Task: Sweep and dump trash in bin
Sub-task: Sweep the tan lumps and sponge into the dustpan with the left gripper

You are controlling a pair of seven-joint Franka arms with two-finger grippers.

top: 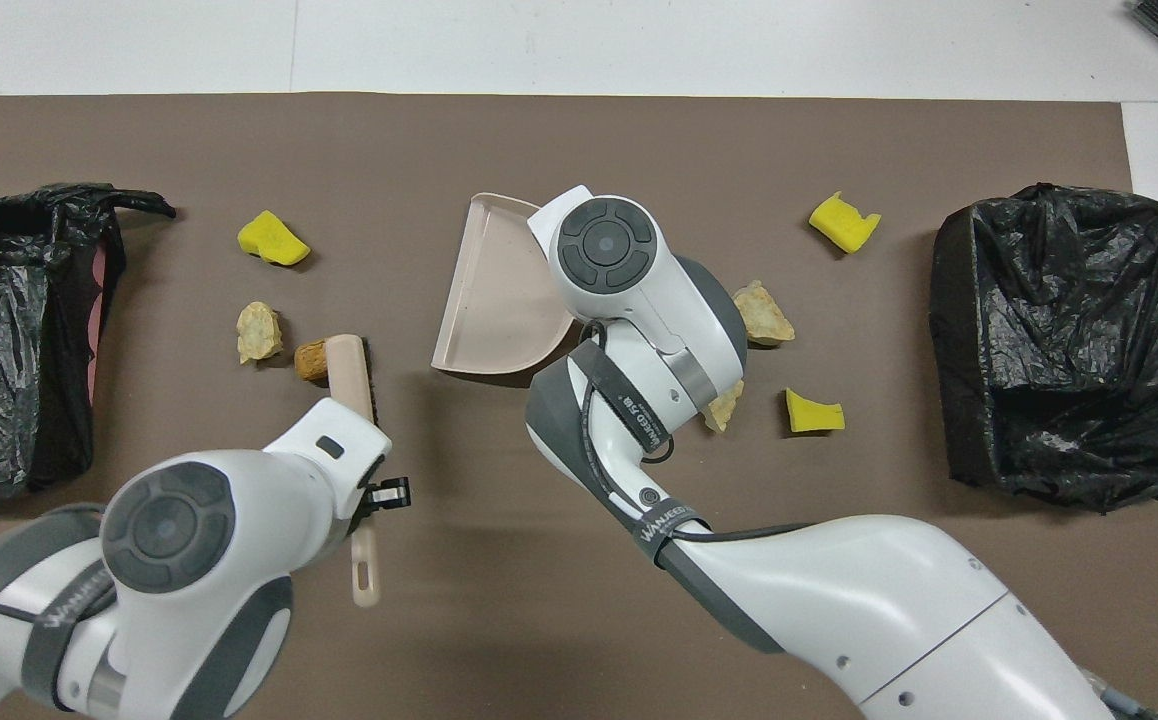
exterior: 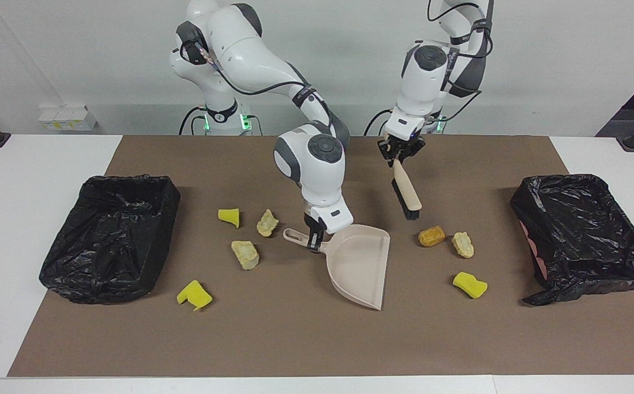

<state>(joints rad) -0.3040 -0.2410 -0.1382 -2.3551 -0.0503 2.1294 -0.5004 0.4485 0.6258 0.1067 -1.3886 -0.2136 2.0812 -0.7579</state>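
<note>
Two bent arms: brush (exterior: 407,194) aloft, dustpan (exterior: 359,264) gripped.

in the overhead view the right arm's wrist covers the right gripper (exterior: 313,239), the dustpan (top: 495,300) handle and most of one pale lump (top: 722,404), of which only an edge shows at the wrist's 4 o'clock. the left arm's wrist likewise covers part of the left gripper (exterior: 401,152) and the middle of the brush (top: 351,372), whose head hides part of the orange-brown lump (top: 311,359) at its 9 o'clock. the bin (top: 9,330) toward the left arm's end is cut by that view's edge, and both arms run off the bottom. in the facing view the bins' insides are too dark to read.
</note>
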